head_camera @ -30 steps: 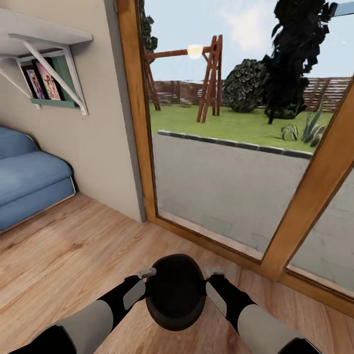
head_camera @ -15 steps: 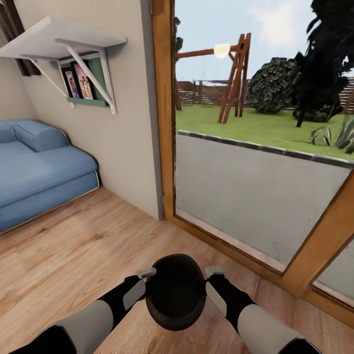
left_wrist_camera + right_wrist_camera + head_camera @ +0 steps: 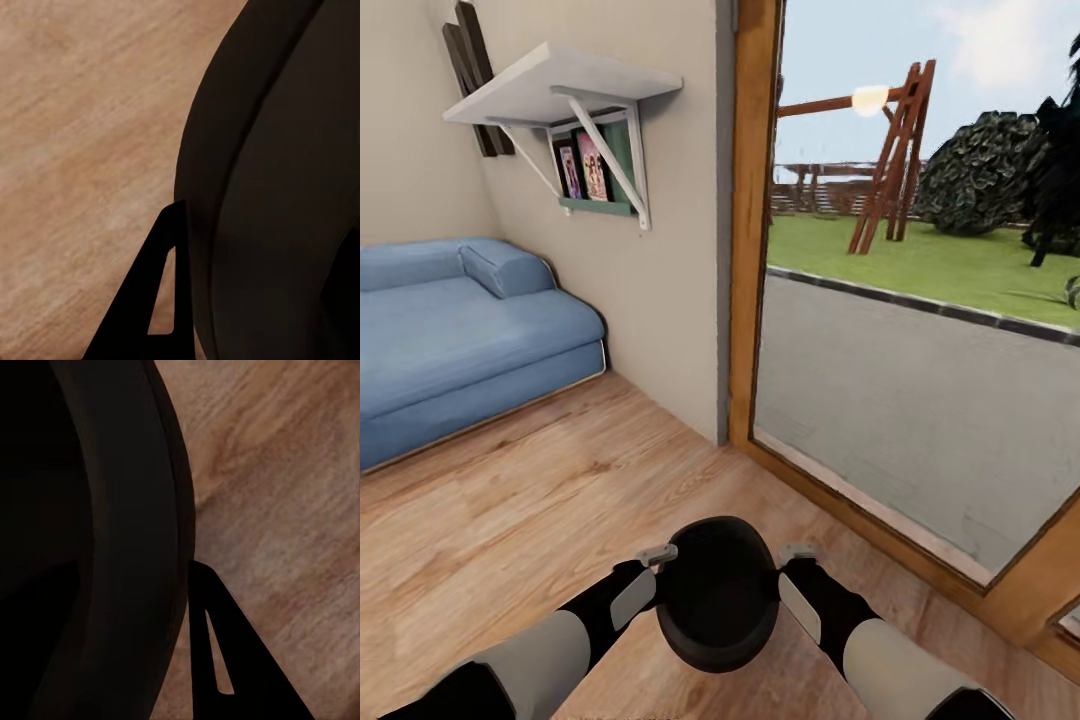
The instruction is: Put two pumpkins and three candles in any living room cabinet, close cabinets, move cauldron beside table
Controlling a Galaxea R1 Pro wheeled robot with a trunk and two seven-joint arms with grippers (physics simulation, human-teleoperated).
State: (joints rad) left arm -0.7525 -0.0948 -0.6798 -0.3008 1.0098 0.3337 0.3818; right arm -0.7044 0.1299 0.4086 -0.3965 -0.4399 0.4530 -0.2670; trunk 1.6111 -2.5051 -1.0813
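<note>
Wooden floor (image 3: 510, 510) runs to a blue sofa (image 3: 450, 330) and a glazed door (image 3: 920, 330) onto a garden. The cauldron (image 3: 717, 592) is carried low before the trunk, pressed between the left gripper (image 3: 657, 553) and right gripper (image 3: 796, 550), each set against its flank; whether their jaws are wide or narrow cannot be told. The step in hand looks like ferrying it; next it calls for finding the coffee table

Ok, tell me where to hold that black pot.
Hold the cauldron by its bulging belly from opposite sides, left gripper and right gripper pressing inward: it is round and wide, likely too broad for one set of jaws.
</note>
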